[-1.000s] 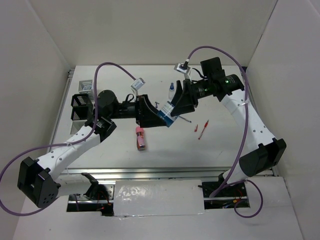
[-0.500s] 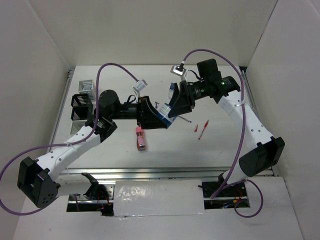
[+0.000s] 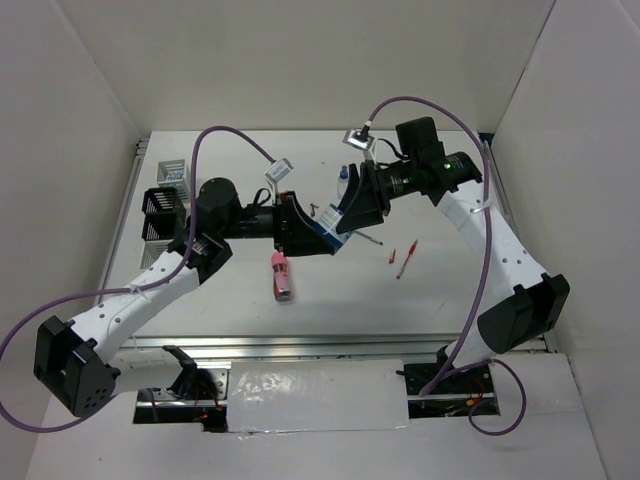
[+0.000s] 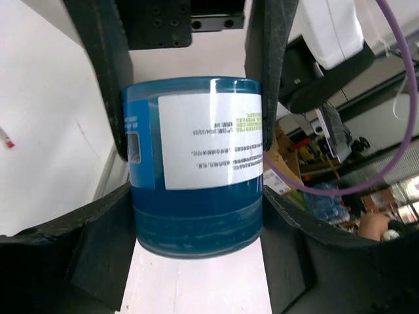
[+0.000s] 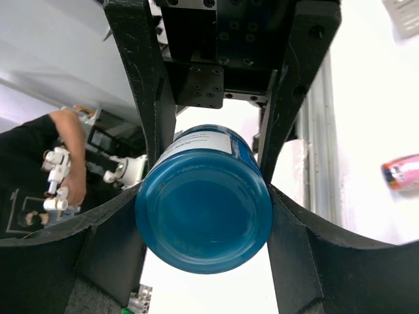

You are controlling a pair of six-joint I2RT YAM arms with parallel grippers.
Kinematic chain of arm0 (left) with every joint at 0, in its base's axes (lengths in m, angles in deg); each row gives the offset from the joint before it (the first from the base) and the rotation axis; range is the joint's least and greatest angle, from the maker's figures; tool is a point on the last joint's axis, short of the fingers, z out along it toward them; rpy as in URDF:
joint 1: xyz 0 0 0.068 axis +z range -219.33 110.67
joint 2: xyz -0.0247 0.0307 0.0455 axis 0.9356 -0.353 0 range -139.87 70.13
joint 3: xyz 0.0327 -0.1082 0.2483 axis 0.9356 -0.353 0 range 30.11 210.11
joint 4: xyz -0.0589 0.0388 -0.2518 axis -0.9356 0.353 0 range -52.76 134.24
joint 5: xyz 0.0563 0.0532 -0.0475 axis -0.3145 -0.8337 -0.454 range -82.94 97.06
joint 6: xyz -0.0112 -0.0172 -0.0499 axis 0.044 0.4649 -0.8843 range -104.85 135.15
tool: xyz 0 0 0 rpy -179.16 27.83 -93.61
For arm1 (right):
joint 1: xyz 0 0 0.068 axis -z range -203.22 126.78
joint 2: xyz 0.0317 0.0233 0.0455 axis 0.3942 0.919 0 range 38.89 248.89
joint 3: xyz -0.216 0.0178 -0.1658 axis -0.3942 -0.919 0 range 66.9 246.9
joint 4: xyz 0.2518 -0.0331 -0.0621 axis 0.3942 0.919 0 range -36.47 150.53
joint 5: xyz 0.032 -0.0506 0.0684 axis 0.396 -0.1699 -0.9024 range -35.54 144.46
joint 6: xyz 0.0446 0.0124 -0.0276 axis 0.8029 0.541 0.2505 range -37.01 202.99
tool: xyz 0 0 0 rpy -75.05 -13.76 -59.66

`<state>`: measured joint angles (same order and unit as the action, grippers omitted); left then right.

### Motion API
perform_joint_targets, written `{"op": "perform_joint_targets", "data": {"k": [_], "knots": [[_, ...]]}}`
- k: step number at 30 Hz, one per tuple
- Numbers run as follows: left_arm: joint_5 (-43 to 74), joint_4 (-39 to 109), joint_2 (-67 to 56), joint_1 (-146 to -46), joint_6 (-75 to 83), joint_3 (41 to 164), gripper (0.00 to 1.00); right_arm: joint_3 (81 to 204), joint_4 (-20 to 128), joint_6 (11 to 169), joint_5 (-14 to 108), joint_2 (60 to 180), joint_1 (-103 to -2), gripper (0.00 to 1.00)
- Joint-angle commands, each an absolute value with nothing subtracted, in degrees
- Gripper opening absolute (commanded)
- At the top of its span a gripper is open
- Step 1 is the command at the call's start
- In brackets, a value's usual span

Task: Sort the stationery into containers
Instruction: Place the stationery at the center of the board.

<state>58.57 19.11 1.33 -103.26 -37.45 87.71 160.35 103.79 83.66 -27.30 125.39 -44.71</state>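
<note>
The round blue tin with a white label [image 4: 196, 167] hangs above the white surface [image 3: 340, 300]. The left end effector [image 4: 196, 196] and right end effector [image 5: 204, 196] both pinch it, I think to pass it left, because the black mesh boxes [image 3: 160, 215] sit on that side.

We see the left gripper [image 3: 316, 236] and right gripper [image 3: 340, 222] meet over the table [image 3: 350, 300], a blue-white tin [image 3: 329, 237] between them. A pink-capped bottle [image 3: 282, 276] lies nearer the bases. A red pen [image 3: 405, 259] and short red piece [image 3: 392, 254] lie rightward.
</note>
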Motion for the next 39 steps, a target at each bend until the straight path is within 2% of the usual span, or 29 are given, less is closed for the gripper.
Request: {"op": "perform_joint_targets", "data": {"k": [1, 10, 19, 26, 32, 39], "knots": [[57.0, 25.1, 3.4, -101.3, -35.6, 86.1, 0.00, 164.3, 105.6, 84.0, -25.6, 124.2, -40.1, 0.72], [55.7, 44.5, -0.4, -94.6, -28.9, 88.6, 0.00, 159.0, 102.2, 81.8, -13.4, 118.7, -29.8, 0.74], [55.7, 47.6, -1.1, -92.7, -21.0, 92.2, 0.00, 155.4, 101.3, 81.8, -11.7, 119.5, -30.2, 0.72], [35.6, 76.6, -7.2, -90.5, 1.6, 109.4, 0.00, 153.4, 102.2, 80.1, -9.9, 118.2, -30.0, 0.72], [16.7, 91.6, -16.5, -89.3, 13.4, 119.0, 0.00, 150.6, 102.2, 79.6, -9.1, 116.3, -29.6, 0.72], [10.3, 103.4, -24.1, -87.7, 24.7, 123.3, 0.00, 149.1, 102.3, 79.5, -9.6, 115.6, -29.4, 0.72]]}}
